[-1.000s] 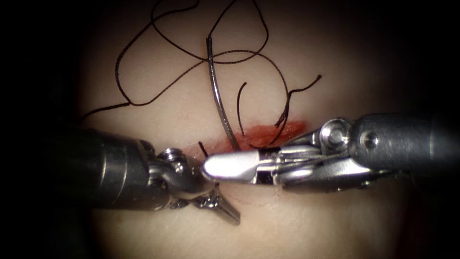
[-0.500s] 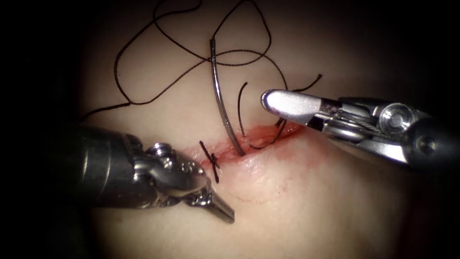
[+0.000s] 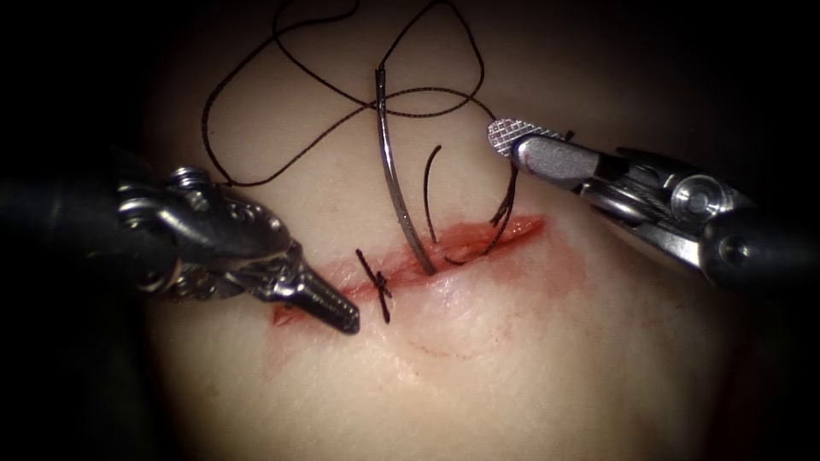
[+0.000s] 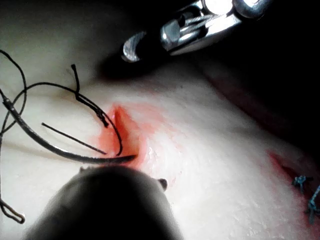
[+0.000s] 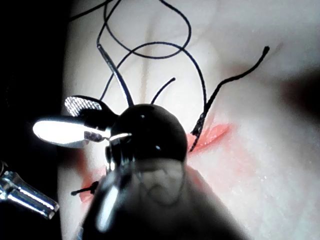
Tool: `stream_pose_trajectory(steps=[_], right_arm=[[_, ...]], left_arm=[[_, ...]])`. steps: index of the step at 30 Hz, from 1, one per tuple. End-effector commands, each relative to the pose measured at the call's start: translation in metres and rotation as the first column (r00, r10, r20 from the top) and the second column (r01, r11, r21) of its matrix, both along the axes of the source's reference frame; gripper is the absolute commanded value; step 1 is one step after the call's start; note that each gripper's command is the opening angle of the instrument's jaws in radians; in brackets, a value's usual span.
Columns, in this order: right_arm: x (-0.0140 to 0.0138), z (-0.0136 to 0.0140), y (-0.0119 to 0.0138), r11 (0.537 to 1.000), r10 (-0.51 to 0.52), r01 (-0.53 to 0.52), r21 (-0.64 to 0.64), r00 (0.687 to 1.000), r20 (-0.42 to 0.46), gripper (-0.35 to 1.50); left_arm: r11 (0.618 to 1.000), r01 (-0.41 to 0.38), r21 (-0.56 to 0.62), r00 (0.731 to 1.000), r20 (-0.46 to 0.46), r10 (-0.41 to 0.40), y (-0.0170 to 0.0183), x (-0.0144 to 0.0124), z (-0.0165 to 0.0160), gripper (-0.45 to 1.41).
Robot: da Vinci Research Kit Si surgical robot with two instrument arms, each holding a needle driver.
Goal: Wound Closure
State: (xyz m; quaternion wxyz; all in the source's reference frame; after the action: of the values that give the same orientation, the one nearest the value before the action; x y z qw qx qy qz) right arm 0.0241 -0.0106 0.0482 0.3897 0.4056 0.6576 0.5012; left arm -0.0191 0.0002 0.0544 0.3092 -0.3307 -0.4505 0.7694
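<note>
Left tool: steel needle driver [image 3: 337, 309] near the cut's left end, jaws closed, holding nothing.
Cut: red slit in the pale tissue [image 3: 478, 367].
Needle: curved steel needle [image 3: 395, 196], tip in the cut, free.
Right tool: steel needle driver [image 3: 512, 141], jaws narrowly parted, empty.
Thread: dark thread [image 3: 256, 111] looped beyond.

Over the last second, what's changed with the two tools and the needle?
The right tool lifted off the cut toward the upper right, and its jaws are open, holding nothing. The left tool rose and swung toward the cut's left end, jaws shut and empty. The needle stayed with its tip in the tissue; the thread stayed put.
</note>
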Motion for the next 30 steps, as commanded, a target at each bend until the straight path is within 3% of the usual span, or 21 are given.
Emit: stream_pose_trajectory(steps=[1,3,4,6,8,10,12,14,15,17,21,24,25,30], right_arm=[[0.0005,0.0006,0.0006,1.000,0.003,-0.003,-0.001,1.000,0.001,0.32],[0.0004,0.0008,0.0008,1.000,0.005,-0.005,-0.002,1.000,0.002,0.24],[0.0001,0.0013,0.0011,1.000,0.011,-0.011,-0.009,1.000,0.004,0.07],[0.0000,0.0020,0.0014,1.000,0.016,-0.016,-0.003,1.000,-0.005,0.05],[0.0001,0.0026,0.0014,1.000,0.015,-0.014,0.008,1.000,-0.009,0.05],[0.0004,0.0036,0.0014,1.000,0.013,-0.012,0.021,1.000,-0.013,0.16],[0.0008,0.0044,0.0013,0.999,0.010,-0.010,0.031,1.000,-0.016,0.41],[0.0011,0.0051,0.0012,0.999,0.005,-0.004,0.052,1.000,-0.021,0.52],[0.0014,0.0058,0.0011,0.998,-0.018,0.017,0.068,1.000,0.018,0.31],[0.0019,0.0059,0.0012,0.994,-0.087,0.083,0.065,0.995,0.058,0.22],[0.0027,0.0061,0.0009,0.979,-0.204,0.203,0.033,0.979,0.030,0.17],[0.0031,0.0063,0.0004,0.952,-0.305,0.305,0.003,0.952,-0.010,0.29],[0.0037,0.0065,0.0004,0.927,-0.374,0.374,-0.003,0.927,-0.025,0.51],[0.0053,0.0079,0.0015,0.889,-0.458,0.458,-0.008,0.889,-0.029,0.61]], left_arm=[[1.000,0.022,-0.021,1.000,0.011,-0.022,0.0014,0.0007,-0.0003,0.04],[0.999,0.029,-0.031,0.999,0.017,-0.028,0.0022,0.0014,-0.0007,0.04],[0.999,0.041,-0.035,0.999,0.023,-0.040,0.0041,0.0037,-0.0018,-0.05],[0.998,0.045,-0.052,0.999,0.022,-0.044,0.0051,0.0054,-0.0024,0.00],[0.996,0.041,-0.082,0.999,-0.011,-0.042,0.0058,0.0070,-0.0024,-0.06],[0.991,0.035,-0.128,0.999,-0.028,-0.039,0.0060,0.0078,-0.0020,-0.15],[0.986,0.035,-0.164,0.999,-0.023,-0.040,0.0060,0.0081,-0.0015,-0.08],[0.985,0.024,-0.168,0.999,-0.021,-0.028,0.0059,0.0079,-0.0008,-0.26],[0.987,-0.016,-0.161,1.000,-0.006,0.016,0.0053,0.0069,0.0003,0.05],[0.989,-0.030,-0.147,1.000,0.004,0.031,0.0047,0.0060,0.0008,0.12],[0.989,-0.022,-0.143,0.999,0.026,0.026,0.0036,0.0047,0.0012,0.12],[0.990,-0.015,-0.143,0.999,0.032,0.020,0.0032,0.0043,0.0012,0.10],[0.990,-0.024,-0.137,0.999,0.035,0.029,0.0031,0.0041,0.0012,0.10],[0.990,-0.025,-0.137,0.999,0.035,0.030,0.0031,0.0041,0.0012,0.10]])
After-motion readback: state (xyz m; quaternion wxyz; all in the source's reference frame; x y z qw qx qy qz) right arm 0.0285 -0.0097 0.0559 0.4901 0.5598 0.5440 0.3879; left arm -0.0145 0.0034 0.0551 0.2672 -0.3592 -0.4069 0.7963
